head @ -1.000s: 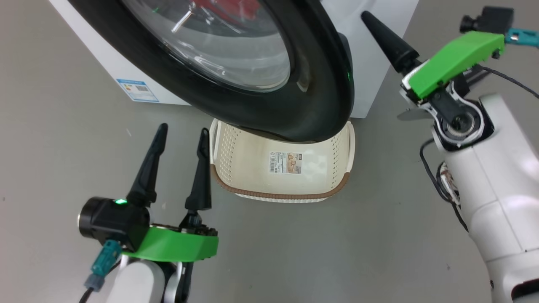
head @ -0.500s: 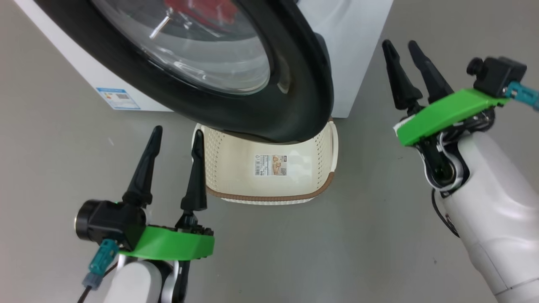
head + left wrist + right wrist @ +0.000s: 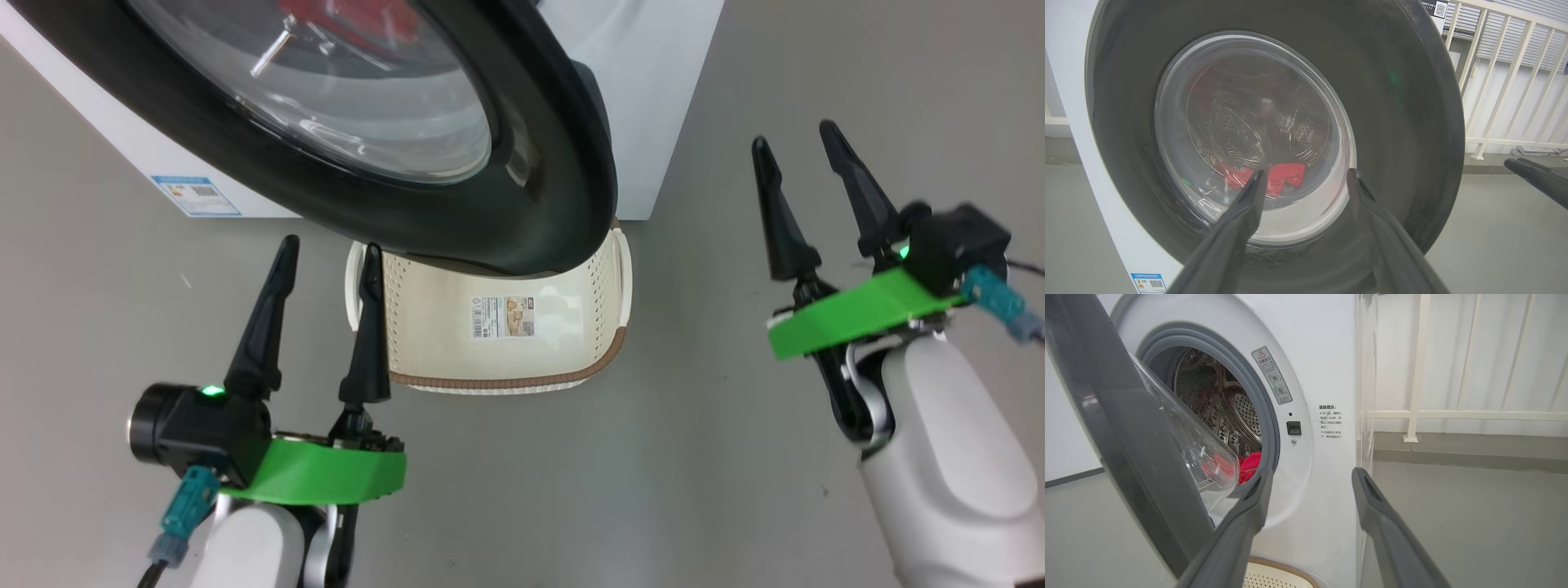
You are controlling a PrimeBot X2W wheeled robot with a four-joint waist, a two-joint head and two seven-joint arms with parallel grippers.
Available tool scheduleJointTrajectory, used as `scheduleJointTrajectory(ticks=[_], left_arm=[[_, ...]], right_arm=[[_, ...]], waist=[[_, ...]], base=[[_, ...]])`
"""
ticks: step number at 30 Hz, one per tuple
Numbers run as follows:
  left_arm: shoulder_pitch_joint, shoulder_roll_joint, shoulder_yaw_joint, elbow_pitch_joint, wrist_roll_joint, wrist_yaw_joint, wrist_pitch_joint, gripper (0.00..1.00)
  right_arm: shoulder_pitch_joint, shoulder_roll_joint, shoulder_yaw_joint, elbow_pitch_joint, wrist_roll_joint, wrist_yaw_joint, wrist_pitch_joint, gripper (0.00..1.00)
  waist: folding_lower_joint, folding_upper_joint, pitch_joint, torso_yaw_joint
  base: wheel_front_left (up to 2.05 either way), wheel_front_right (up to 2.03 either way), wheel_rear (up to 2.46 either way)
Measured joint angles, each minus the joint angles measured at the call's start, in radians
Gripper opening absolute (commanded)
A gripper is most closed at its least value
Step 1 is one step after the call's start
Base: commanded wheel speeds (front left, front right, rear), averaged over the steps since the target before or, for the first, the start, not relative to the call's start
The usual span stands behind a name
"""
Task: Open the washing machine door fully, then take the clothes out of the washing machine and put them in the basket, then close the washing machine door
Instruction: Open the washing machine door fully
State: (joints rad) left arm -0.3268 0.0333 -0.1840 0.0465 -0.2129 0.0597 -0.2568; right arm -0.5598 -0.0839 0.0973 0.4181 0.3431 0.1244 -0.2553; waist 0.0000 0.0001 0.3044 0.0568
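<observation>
The washing machine door (image 3: 539, 204), glossy black with a clear bowl window, stands partly open and hangs over the basket (image 3: 506, 382) on the floor. Red clothes (image 3: 1286, 173) lie in the steel drum (image 3: 1220, 404), seen through the glass and through the gap (image 3: 1249, 463). My left gripper (image 3: 331, 245) is open and empty. It is left of the basket and points at the door's outer face (image 3: 1412, 122). My right gripper (image 3: 794, 135) is open and empty. It is right of the washing machine (image 3: 653, 98) and clear of the door, facing the gap (image 3: 1313, 472).
A white railing (image 3: 1417, 375) runs behind the machine on the right. Open grey floor (image 3: 718, 425) lies to the right of the basket and machine. A blue label (image 3: 196, 196) marks the machine's lower front. The basket holds only a paper sticker (image 3: 502, 317).
The head camera has shifted, sliding the scene left. My right gripper has drawn back from the door's edge, down and to the right, and turned its fingers forward. The left gripper has kept its place.
</observation>
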Motion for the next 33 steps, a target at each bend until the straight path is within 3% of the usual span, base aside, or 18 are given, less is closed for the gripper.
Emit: scheduleJointTrajectory(ticks=[6, 13, 30, 31, 32, 33], left_arm=[[0.000, 0.000, 0.005, -0.010, 0.003, 0.000, 0.000, 1.00], [0.000, 0.000, 0.012, -0.019, 0.012, -0.007, 0.000, 1.00], [0.000, 0.000, 0.016, -0.026, 0.020, -0.007, 0.000, 1.00], [0.000, 0.000, 0.015, -0.027, 0.020, -0.007, 0.000, 1.00], [0.000, 0.000, 0.014, -0.029, 0.020, -0.007, 0.000, 1.00], [0.000, 0.000, 0.012, -0.030, 0.020, -0.007, 0.000, 1.00]], right_arm=[[0.123, 0.022, -0.048, -0.156, -0.122, 0.000, 0.000, 1.00], [0.230, 0.026, -0.061, -0.287, -0.128, 0.000, 0.000, 1.00], [0.291, 0.028, -0.061, -0.331, -0.151, 0.000, 0.000, 1.00], [0.291, 0.028, -0.062, -0.331, -0.151, 0.000, 0.000, 0.94], [0.291, 0.028, -0.063, -0.331, -0.151, 0.000, 0.000, 0.40], [0.291, 0.028, -0.063, -0.330, -0.151, 0.000, 0.000, 0.00]], waist=[[0.0000, 0.0000, 0.009, 0.000], [0.0000, 0.0000, 0.017, -0.003], [0.0000, 0.0000, 0.010, 0.002], [0.0000, 0.0000, 0.011, 0.003], [0.0000, 0.0000, 0.012, 0.004], [0.0000, 0.0000, 0.013, 0.005]], base=[[0.00, 0.00, 0.00], [0.00, 0.00, 0.00], [0.00, 0.00, 0.00], [0.00, 0.00, 0.00], [0.00, 0.00, 0.00], [0.00, 0.00, 0.00]])
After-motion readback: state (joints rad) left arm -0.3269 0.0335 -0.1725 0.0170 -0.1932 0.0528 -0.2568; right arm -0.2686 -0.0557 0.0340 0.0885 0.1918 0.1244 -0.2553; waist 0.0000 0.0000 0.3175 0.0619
